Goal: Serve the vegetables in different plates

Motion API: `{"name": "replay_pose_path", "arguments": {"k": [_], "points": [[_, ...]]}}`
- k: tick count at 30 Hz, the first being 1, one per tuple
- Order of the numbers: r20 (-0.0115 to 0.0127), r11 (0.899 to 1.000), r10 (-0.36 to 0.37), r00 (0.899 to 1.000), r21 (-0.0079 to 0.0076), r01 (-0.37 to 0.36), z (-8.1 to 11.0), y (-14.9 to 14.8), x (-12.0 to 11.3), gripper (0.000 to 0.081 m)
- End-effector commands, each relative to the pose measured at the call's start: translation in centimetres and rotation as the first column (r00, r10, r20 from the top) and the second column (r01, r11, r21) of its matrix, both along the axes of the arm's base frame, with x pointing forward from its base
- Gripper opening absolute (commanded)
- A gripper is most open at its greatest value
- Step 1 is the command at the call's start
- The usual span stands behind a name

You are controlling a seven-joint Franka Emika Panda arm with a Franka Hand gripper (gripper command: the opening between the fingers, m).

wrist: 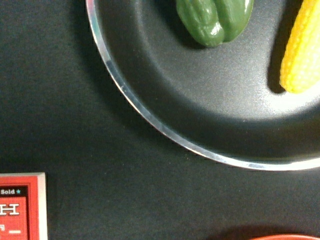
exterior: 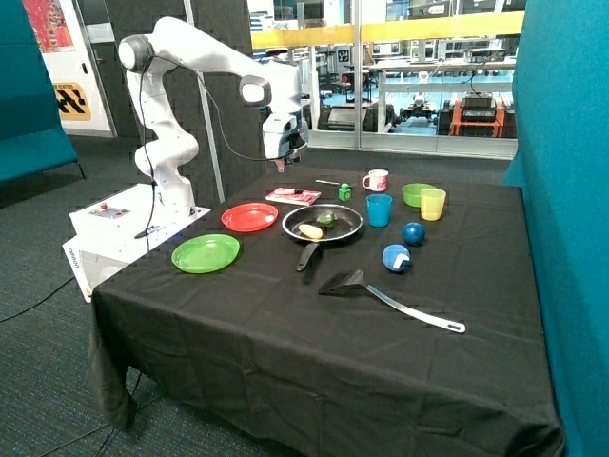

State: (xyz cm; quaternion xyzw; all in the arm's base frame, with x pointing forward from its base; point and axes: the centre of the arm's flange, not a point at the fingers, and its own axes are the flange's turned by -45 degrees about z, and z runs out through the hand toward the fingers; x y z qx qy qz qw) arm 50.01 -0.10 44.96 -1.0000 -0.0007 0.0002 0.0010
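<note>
From where I stand, the arm hangs over the far side of the bench (exterior: 285,381), its tool (exterior: 284,164) above the red booklet (exterior: 293,196) and holding nothing; whether it is open or closed I cannot tell. Both vegetables lie in the black frying pan (exterior: 354,229): the green pepper (exterior: 326,219) and the yellow corn (exterior: 310,230). The red plate (exterior: 249,217) and the green plate (exterior: 206,253), left of the pan, are bare.

The wrist view looks down on the pan's rim (wrist: 150,120), the pepper (wrist: 215,20) and corn (wrist: 300,55) inside it, the booklet's corner (wrist: 22,207) nearby. Serving seems not yet begun; next the tool must come over the pan, descend on one vegetable and grip it.
</note>
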Motion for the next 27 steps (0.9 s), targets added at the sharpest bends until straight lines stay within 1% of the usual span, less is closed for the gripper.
{"name": "replay_pose_path", "arguments": {"k": [1,4,5,6,8,10,19,27], "points": [[0.0004,0.998,0.065,0.998,-0.0021,-0.065,0.0,0.1,0.0,0.0808],[0.0004,0.998,0.066,0.998,-0.0021,-0.066,-0.2,0.1,0.4,0.0808],[0.0004,0.998,0.066,0.998,-0.0021,-0.066,-0.2,0.1,0.4,0.0774],[0.0004,0.998,0.067,0.998,-0.0021,-0.067,-0.3,0.2,0.6,0.0681],[0.0004,0.998,0.067,0.998,-0.0021,-0.067,-0.5,0.2,0.8,0.0612],[0.0004,0.998,0.068,0.998,-0.0021,-0.068,-0.6,0.2,1.0,0.0585],[0.0004,0.996,0.094,0.996,-0.0021,-0.094,-1.6,0.1,2.5,0.0579],[0.0004,0.988,0.151,0.988,-0.0021,-0.151,-2.6,-0.2,4.6,0.0576]]}}
